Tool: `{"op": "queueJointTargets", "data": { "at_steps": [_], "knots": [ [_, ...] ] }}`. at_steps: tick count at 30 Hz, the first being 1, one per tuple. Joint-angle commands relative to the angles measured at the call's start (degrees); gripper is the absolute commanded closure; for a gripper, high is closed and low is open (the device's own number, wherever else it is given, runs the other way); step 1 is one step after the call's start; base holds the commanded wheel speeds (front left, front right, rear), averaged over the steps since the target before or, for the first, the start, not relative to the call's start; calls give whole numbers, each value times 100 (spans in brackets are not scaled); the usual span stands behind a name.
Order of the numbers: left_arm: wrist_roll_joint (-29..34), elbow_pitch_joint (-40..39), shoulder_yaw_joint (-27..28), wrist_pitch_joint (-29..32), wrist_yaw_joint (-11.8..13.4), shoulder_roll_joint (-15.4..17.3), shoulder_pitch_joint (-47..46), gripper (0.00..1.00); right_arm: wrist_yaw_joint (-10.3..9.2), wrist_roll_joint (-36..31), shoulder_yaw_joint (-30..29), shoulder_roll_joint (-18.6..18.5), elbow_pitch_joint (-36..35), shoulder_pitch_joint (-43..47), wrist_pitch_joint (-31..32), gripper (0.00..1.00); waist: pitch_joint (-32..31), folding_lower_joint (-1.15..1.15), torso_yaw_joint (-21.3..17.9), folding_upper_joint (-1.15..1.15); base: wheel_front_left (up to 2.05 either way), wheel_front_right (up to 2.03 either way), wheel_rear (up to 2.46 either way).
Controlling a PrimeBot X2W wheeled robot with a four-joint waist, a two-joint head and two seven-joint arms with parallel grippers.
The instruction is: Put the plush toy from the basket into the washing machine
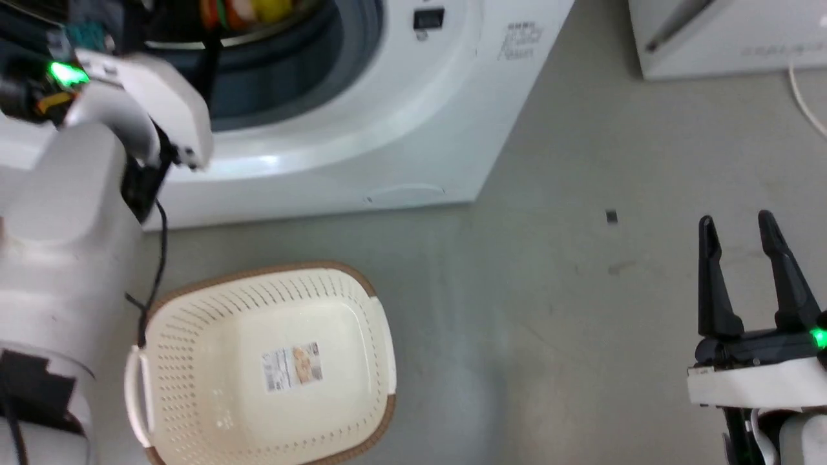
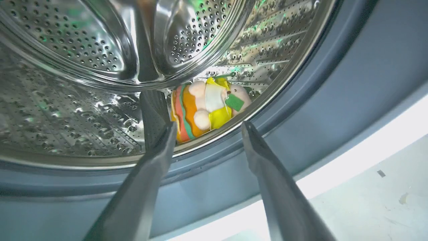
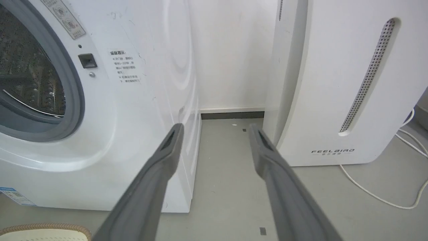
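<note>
Grey floor (image 1: 549, 310): basket (image 1: 258, 274) bare, plush toy (image 2: 207, 110) low in washing machine (image 1: 400, 129) drum, so my left gripper (image 2: 209, 124) hangs spread, empty; right gripper (image 1: 736, 221) spread, idle.

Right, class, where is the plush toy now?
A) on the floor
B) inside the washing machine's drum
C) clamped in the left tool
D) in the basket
B: the plush toy lies in the steel drum of the washing machine, beyond the open left tool, and the basket has no toy.
</note>
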Motion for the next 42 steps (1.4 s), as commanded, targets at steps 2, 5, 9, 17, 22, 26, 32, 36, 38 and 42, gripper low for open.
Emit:
{"op": "queueJointTargets", "data": {
  "at_steps": [2,5,9,17,22,26,32,36,38,42],
  "knots": [
    [-76,-78,-14,-476,32,-58,459,0,-5,-93,-46,2,16,181,-26,0,-964,0,430,0,0,0,0],
    [-87,-169,-19,-726,75,-109,755,0,-5,-115,-102,2,5,272,-26,0,-1218,0,520,0,0,0,0],
    [-159,-659,147,-987,358,-190,1405,0,-5,-154,-175,2,-42,485,-26,0,-1670,0,673,0,0,0,0],
    [-101,-2678,938,-1031,1238,-181,3264,0,-5,-192,-123,2,-91,837,-26,0,-2190,0,843,0,0,0,0],
    [97,-3849,1388,-1032,1660,-287,4502,0,-5,-212,-21,2,-87,967,-26,0,-2338,0,870,0,0,0,0],
    [298,-4505,1608,-1033,1805,-447,5376,0,-5,-165,51,2,-65,1069,-26,0,-2423,0,871,0,0,0,0],
    [620,-4837,1696,-1033,1814,-705,6308,0,-5,-84,197,2,36,1238,-26,0,-2520,0,849,0,0,0,0],
    [857,-4904,1736,-1033,1793,-847,6665,0,-5,-49,251,2,104,1341,-26,0,-2558,0,861,0,0,0,0],
    [953,-4926,1759,-1033,1778,-913,6783,0,-5,-39,259,2,140,1378,-26,0,-2570,0,873,0,0,0,0],
    [1079,-4861,1793,-1033,1690,-1009,6909,0,-5,-27,276,2,194,1407,-26,0,-2576,0,878,0,0,0,0]
  ]
}}
